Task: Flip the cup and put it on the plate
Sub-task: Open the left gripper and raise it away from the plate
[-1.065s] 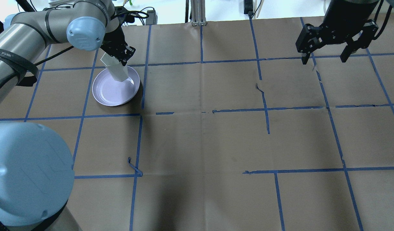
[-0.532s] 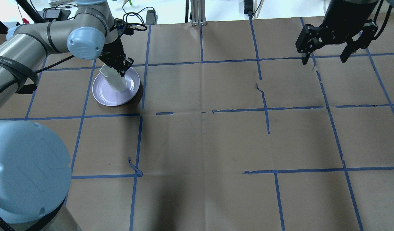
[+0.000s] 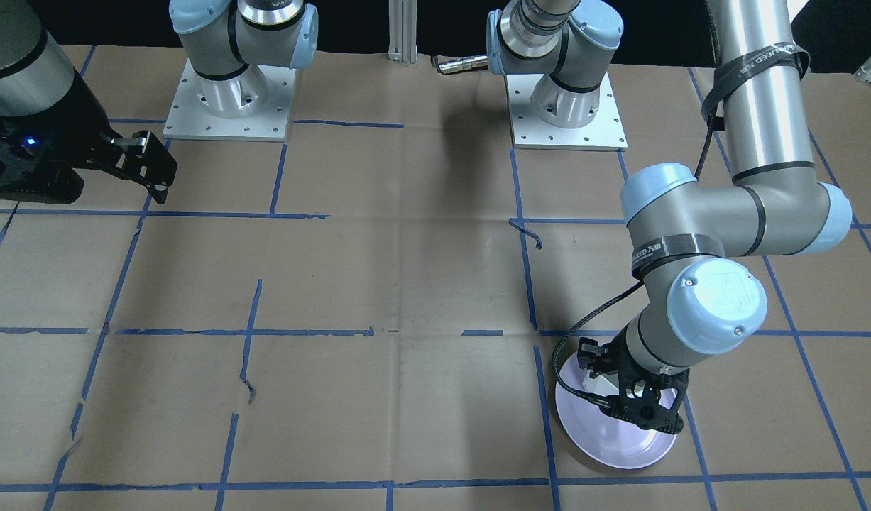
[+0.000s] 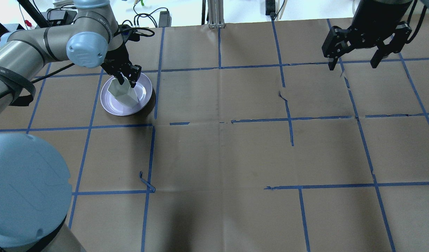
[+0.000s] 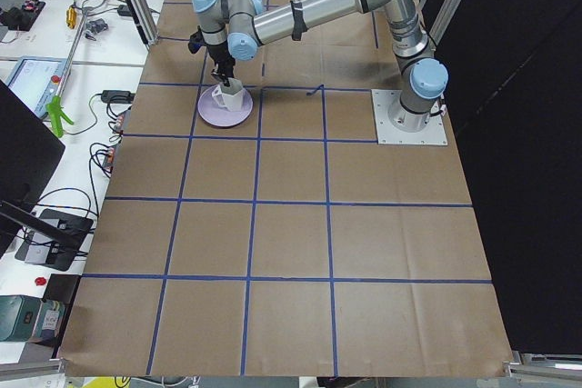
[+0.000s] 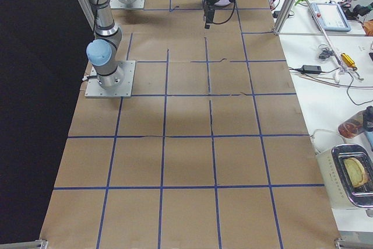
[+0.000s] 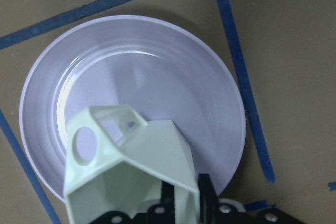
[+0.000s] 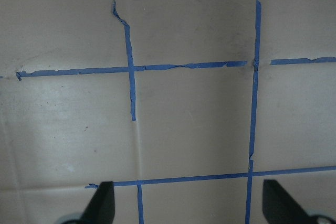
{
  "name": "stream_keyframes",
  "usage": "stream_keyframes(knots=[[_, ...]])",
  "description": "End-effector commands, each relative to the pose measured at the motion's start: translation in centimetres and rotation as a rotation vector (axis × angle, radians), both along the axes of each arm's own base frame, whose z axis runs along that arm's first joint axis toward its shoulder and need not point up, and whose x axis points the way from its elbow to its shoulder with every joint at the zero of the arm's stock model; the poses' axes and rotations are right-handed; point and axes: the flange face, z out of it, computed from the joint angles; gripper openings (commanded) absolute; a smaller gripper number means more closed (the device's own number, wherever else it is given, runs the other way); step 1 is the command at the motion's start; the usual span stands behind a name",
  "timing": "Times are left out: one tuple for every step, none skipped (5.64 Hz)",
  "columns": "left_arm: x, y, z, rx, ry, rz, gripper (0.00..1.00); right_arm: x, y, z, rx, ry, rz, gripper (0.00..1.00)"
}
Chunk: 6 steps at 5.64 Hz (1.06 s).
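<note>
Robotics lab, bench-scale test cell.

- Tabletop (image 4: 235,157) wrapped in brown paper, marked off in a blue tape grid (image 4: 249,65); tape torn and patched in spots.
- Two jointed industrial arms, grey tube with pale blue joint caps: left arm (image 3: 758,128), right arm (image 3: 20,64). Each bolted down through a square metal base plate (image 3: 194,124).
- Aluminium extrusion post (image 3: 404,35) at the tabletop's edge, between the bases.
- Black curtain (image 5: 527,152) walls off the robot's side.
- White side bench (image 5: 82,61) with a tablet (image 5: 27,79), loose cables (image 5: 118,95), an orange-handled screwdriver (image 5: 71,17).
- Same bench (image 6: 326,91): power adapter and cord (image 6: 309,69).
</note>
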Motion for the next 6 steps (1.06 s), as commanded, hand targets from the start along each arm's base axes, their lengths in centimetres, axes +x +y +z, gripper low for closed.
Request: stream_keyframes(knots=[[0.0,2.3,7.7,-0.081,-0.008,0.001,0.99,0.0,0.0,0.0,0.0,0.0,0.0,1.0],[-0.3,5.2,12.6,-0.089,-0.009,0.001,0.99,0.0,0.0,0.0,-0.001,0.0,0.0,1.0],[-0.7,8.9,17.0,-0.081,-0.008,0.009,0.99,0.0,0.0,0.0,0.0,0.0,0.0,1.0],[-0.9,11.5,20.0,-0.079,-0.007,0.057,0.99,0.0,0.0,0.0,-0.001,0.0,0.0,1.0],[-2.2,12.9,21.5,-0.101,0.004,0.174,0.99,0.0,0.0,0.0,0.0,0.0,0.0,1.0],[-5.7,13.9,21.8,-0.104,0.006,0.177,0.99,0.0,0.0,0.0,-0.001,0.0,0.0,1.0]])
